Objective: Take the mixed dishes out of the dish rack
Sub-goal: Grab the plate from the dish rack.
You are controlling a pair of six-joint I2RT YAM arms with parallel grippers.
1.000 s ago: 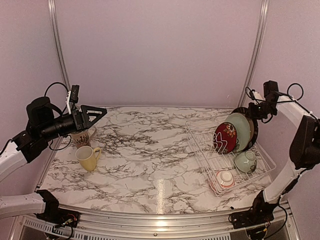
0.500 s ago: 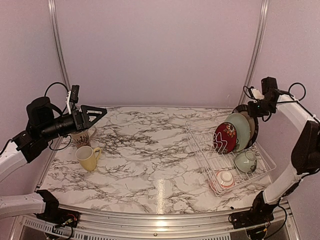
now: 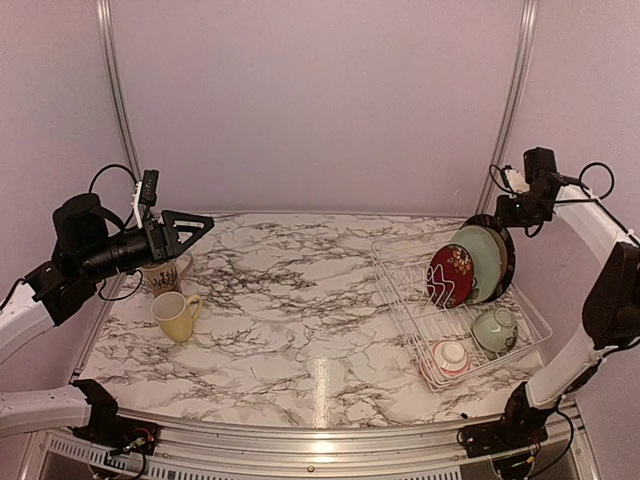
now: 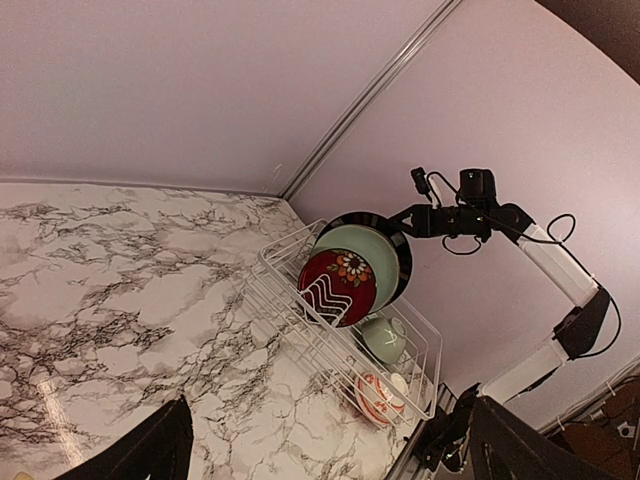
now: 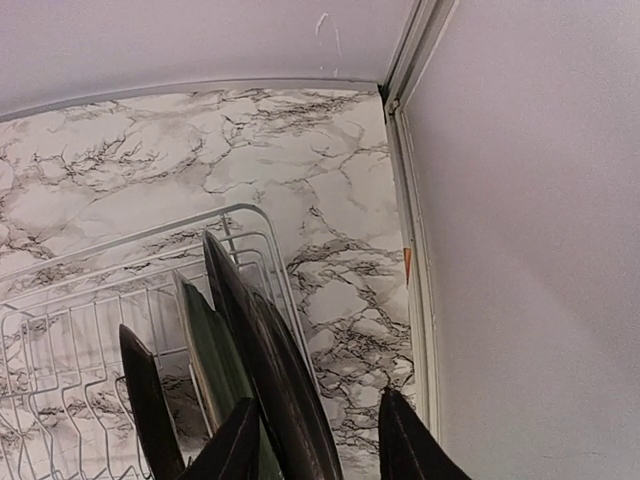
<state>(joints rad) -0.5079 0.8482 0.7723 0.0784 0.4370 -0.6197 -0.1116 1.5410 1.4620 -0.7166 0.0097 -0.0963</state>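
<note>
Top external view, far left: the left gripper hangs above the left side of the table, and the left wrist view shows its fingers spread wide with nothing between them. Just under it a cream printed mug stands upright on the table. A yellow mug stands upright just beside that one, on the near side, with its handle to the right. Well apart from both, on the right side of the table, sits the white wire dish rack. In its far half three plates stand on edge, packed close: a red patterned plate on the left, a pale green plate next, a black-rimmed plate on the right. In the near half a red-rimmed white bowl lies nearest, and a pale green bowl lies farther back and to the right. The right gripper hangs at the top edge of the black-rimmed plate. In the right wrist view its fingers are parted on either side of that rim, with a gap showing on the right side
</note>
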